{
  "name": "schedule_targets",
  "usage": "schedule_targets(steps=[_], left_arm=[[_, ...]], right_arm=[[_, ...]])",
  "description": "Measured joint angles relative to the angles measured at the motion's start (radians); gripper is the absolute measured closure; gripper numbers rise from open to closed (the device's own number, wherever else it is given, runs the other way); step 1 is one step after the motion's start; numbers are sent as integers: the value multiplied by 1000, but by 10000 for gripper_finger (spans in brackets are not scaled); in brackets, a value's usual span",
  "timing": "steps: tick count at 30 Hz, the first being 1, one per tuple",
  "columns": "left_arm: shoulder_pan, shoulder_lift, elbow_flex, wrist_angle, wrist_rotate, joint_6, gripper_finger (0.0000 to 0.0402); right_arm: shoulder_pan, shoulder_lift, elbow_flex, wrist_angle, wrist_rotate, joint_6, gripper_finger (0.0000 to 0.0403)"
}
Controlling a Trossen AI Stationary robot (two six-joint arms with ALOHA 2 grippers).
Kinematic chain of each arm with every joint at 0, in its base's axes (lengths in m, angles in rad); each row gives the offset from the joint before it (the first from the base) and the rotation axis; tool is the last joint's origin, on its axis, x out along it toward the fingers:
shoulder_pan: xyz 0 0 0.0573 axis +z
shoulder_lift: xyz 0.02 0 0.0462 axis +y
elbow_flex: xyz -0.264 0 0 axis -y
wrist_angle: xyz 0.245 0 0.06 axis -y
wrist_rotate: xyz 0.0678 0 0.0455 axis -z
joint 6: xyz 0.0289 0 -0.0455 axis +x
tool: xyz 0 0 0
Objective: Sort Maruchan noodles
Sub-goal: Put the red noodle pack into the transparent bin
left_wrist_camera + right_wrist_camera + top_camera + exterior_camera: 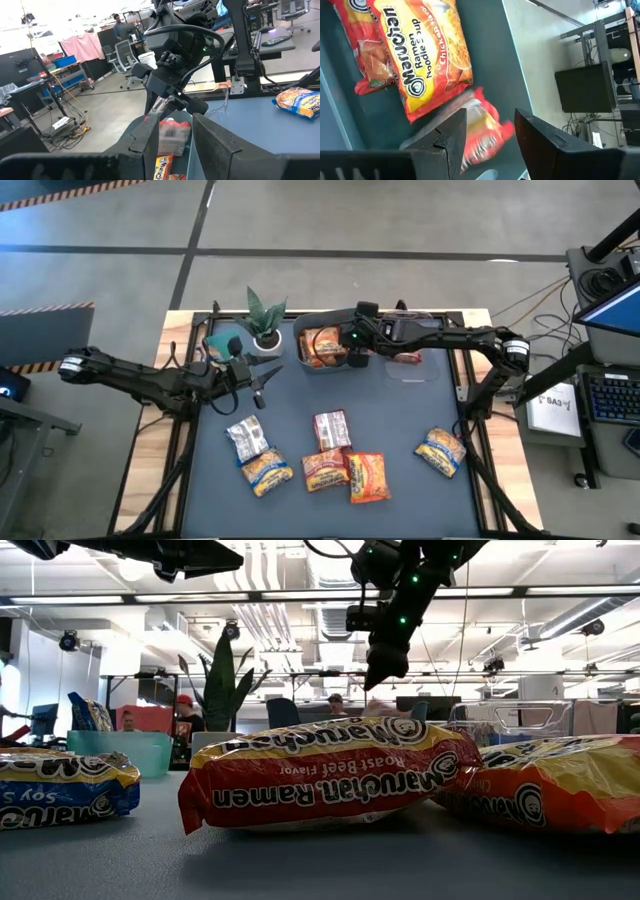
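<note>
Right arm: we reach inward, end effector (357, 360) pointing down, fingers parted.
Left arm: we wait left, end effector (262, 385) slightly parted.

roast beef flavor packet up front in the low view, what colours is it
Red with a yellow top band and white lettering, roast beef packet; clearest in the low view.

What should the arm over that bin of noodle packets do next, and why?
Probably lift the right gripper straight up and clear of the bin. Its jaws stand apart above the orange packet already lying in the bin, with a red packet below them, seemingly just dropped. Six packets still lie on the mat.
</note>
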Motion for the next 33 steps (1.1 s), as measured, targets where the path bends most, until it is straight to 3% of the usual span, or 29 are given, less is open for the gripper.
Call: schedule_targets(steps=[6,16,22,29,33], left_arm=[[0,0,0,0,0,0,299],[0,0,0,0,0,0,299],[0,0,0,0,0,-6,299],[-1,0,0,-3,1,-60,299],[-2,0,0,-22,8,-125,299]], right_arm=[[0,0,0,4,1,73,248],[0,-3,129,0,14,424,257],[-6,-8,250,4,54,449,308],[43,-23,275,-101,-233,504,388],[131,-56,243,-195,-253,551,391]])
